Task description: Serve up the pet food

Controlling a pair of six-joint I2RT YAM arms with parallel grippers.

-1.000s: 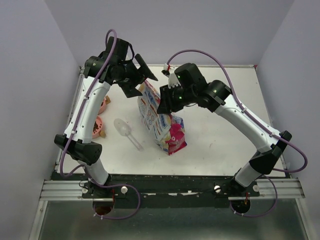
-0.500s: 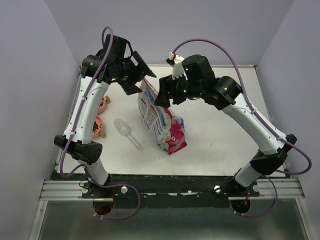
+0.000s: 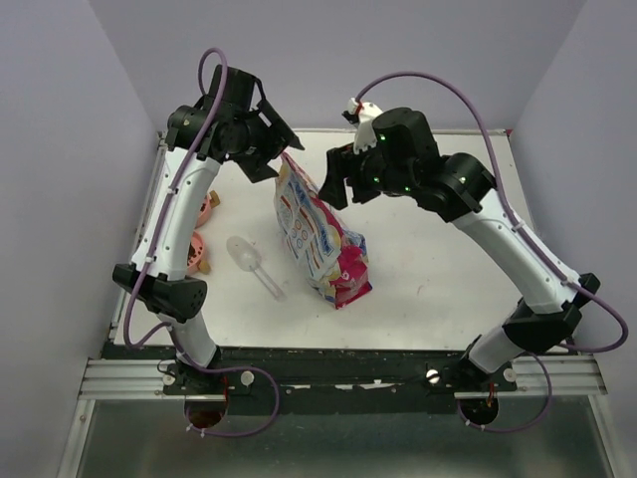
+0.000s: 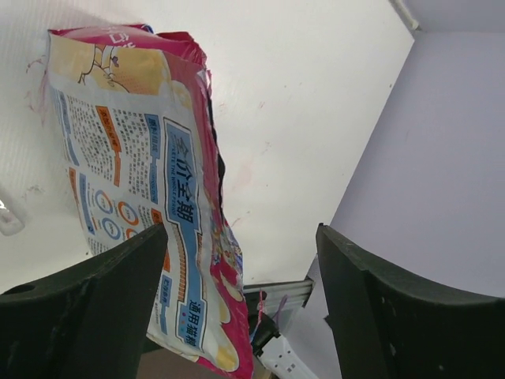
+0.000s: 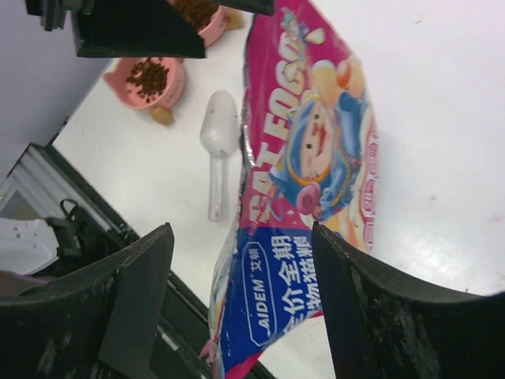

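Note:
The glossy pink, white and blue bag (image 3: 320, 237) stands in the middle of the table, its top leaning to the far left. It shows large in the left wrist view (image 4: 150, 189) and the right wrist view (image 5: 312, 174). My left gripper (image 3: 281, 157) is open at the bag's top left; in its own view (image 4: 241, 308) the bag's edge runs beside one finger (image 4: 95, 300). My right gripper (image 3: 336, 185) is open at the bag's top right; in its own view (image 5: 241, 308) the bag's top hangs between the spread fingers. Pet food (image 5: 148, 76) lies in a salmon-pink bowl (image 5: 175, 96).
Two salmon-pink bowls (image 3: 195, 253) (image 3: 207, 209) sit at the table's left edge, partly behind the left arm. A clear plastic scoop (image 3: 255, 265) lies between bowls and bag; it also shows in the right wrist view (image 5: 218, 146). Walls stand close on the left, right and back.
Both grippers have drawn a little away from the bag's top, the right one up and to the right. The bag has stayed standing in place.

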